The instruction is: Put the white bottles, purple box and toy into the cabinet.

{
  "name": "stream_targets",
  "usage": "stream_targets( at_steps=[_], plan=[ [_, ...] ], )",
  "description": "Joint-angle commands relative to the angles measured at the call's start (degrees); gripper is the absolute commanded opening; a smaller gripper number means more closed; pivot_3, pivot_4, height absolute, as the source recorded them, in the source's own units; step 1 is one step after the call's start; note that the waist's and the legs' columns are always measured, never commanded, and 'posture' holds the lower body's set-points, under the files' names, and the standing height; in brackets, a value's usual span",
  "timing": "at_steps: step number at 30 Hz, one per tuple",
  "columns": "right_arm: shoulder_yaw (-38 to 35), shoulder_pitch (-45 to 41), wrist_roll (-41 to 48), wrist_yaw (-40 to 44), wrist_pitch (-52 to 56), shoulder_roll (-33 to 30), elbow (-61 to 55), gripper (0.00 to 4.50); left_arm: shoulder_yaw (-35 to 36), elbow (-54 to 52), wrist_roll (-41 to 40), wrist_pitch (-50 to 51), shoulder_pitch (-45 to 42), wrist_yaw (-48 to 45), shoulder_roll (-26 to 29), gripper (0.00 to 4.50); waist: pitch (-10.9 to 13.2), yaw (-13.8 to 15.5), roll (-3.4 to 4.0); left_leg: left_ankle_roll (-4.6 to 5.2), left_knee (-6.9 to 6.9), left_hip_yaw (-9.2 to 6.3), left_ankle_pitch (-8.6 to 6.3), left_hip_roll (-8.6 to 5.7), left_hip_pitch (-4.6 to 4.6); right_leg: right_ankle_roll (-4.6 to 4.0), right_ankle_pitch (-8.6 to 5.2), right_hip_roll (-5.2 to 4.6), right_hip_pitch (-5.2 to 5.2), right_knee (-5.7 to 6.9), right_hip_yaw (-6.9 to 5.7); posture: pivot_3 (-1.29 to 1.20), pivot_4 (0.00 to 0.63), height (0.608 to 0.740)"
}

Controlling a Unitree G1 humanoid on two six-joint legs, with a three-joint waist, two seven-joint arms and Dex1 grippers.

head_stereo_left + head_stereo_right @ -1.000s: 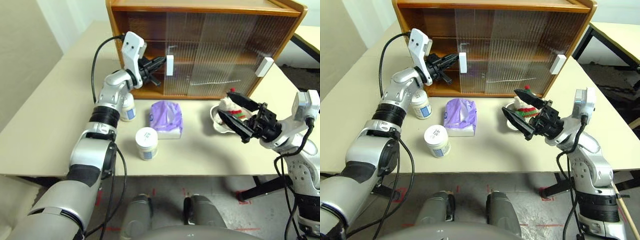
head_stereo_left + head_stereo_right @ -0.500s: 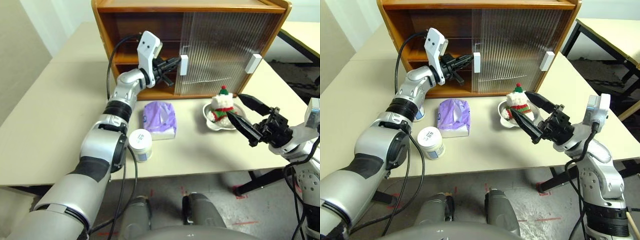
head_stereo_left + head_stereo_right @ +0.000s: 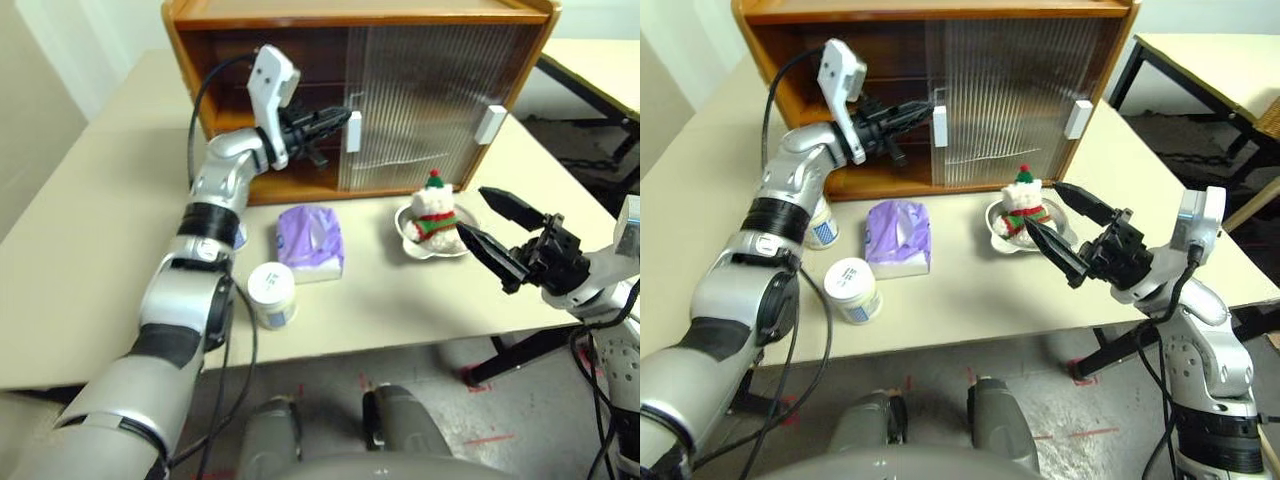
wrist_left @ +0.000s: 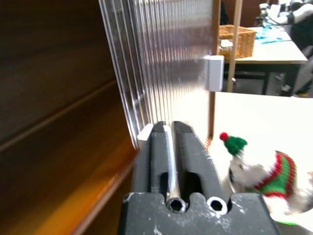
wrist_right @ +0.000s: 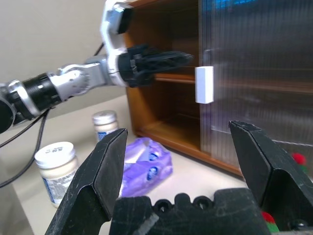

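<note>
The cabinet [image 3: 300, 25] is varnished orange-brown wood with a soft sheen; its sliding doors [image 3: 430, 90] are ribbed translucent plastic with smooth white handles [image 3: 353, 131]; the purple box [image 3: 310, 240] just below the left hand [image 3: 335, 118] looks like soft, slightly glossy film; the white bottles [image 3: 271, 294] are smooth plastic with paper-like labels; the toy [image 3: 434, 213] near the right hand [image 3: 490, 225] is fluffy plush in a shiny metal dish [image 3: 412, 240]; the worktop [image 3: 90, 250] is matt beige; both hands' fingers are matt black.
</note>
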Motion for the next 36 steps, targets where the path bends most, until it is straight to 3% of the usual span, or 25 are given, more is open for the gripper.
stream_targets(
  at_steps=[1,8,13,14,19,26,36],
  plan=[
    [-0.8,-1.8,-0.2,1.6,-1.1,-1.1,3.0,4.50,1.3,-10.2,-3.5,8.1,4.1,-2.3,4.4,1.77,0.0,-0.4,0.01,0.00,0.02,-0.08,0.00,-0.01,-0.01,-0.01,-0.01,0.02,0.00,0.07,-0.01,-0.08,0.000,0.740],
    [-1.2,-5.1,-0.2,4.8,-1.4,-2.9,8.8,4.50,5.5,-29.0,-11.6,23.2,13.1,-5.6,16.8,4.43,0.0,0.8,0.06,0.00,0.10,-0.32,0.00,-0.02,0.09,-0.05,-0.01,0.08,0.09,0.23,-0.05,-0.01,0.014,0.740],
    [-1.4,-7.1,-0.5,7.0,-1.5,-4.1,12.6,4.50,12.3,-37.9,-18.3,29.7,22.8,-7.6,25.2,4.47,0.1,2.0,0.16,0.00,0.01,-0.32,0.00,0.04,0.51,-0.23,-0.18,0.04,0.47,0.21,-0.03,0.04,0.022,0.740],
    [-1.6,-7.5,-0.5,7.4,-1.6,-4.3,13.4,4.50,14.6,-38.8,-19.2,30.0,25.5,-7.3,26.2,4.47,0.2,2.6,0.19,0.00,-0.01,-0.31,0.00,0.05,0.62,-0.78,-0.51,0.03,0.57,0.19,-0.03,0.04,0.024,0.740],
    [-2.0,-8.1,-0.8,9.1,-1.7,-5.1,15.6,4.50,21.0,-39.5,-19.8,26.7,34.1,-3.9,26.9,4.47,0.3,4.5,0.26,-0.01,-0.14,-0.26,0.00,0.08,0.83,-1.02,-0.70,-0.13,0.66,0.21,-0.01,0.06,0.028,0.740],
    [-1.0,-6.8,0.2,10.4,-0.3,-3.9,14.0,4.50,17.6,-40.4,-16.4,18.6,46.0,-7.1,27.2,4.47,0.4,6.5,0.39,-0.03,-0.15,-0.25,-0.02,0.11,0.83,-1.05,-0.73,-0.24,0.51,0.11,-0.05,0.06,0.037,0.740],
    [-0.3,-5.7,-0.1,9.5,0.4,-3.1,12.0,4.50,11.3,-32.7,-9.0,8.0,47.2,-3.6,24.4,4.47,1.0,7.5,1.01,-0.04,-0.31,-0.24,-0.03,0.14,0.74,-1.06,-0.74,-0.25,0.53,-0.05,-0.06,0.06,0.049,0.740]
  ],
)
